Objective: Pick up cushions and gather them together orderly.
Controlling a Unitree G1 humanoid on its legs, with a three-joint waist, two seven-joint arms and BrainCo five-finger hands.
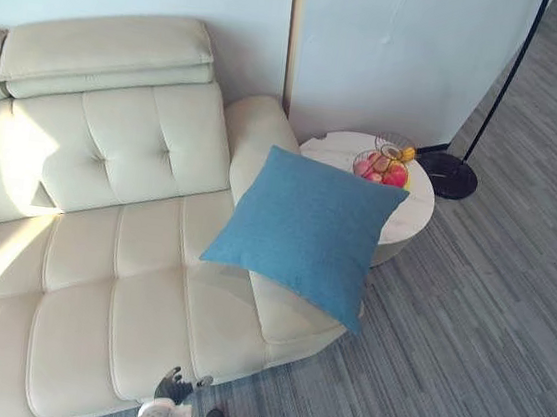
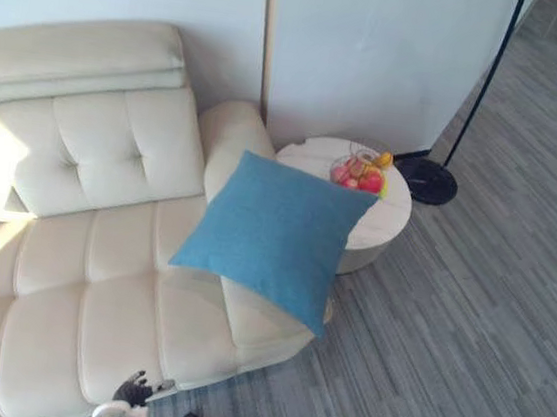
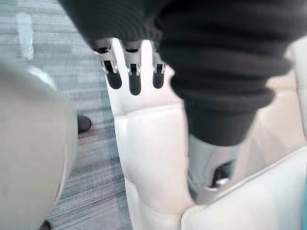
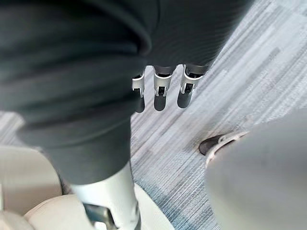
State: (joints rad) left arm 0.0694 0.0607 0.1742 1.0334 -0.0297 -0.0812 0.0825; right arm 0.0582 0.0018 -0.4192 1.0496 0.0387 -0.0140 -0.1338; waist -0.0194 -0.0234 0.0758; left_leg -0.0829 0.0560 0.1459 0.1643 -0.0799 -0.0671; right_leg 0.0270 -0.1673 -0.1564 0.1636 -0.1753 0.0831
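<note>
Well, cushion at sofa edge (aslant)

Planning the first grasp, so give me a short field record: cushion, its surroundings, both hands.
cushion: blue, leaning tilted at the armrest end of the cream sofa
nearby: round side table with fruit bowl, just behind it
left hand: open, empty, low by the sofa front
right hand: open, empty, above the floor
status: cushion not yet touched

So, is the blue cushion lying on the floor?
No, the cushion rests on the end of the sofa, beside the table.
</note>
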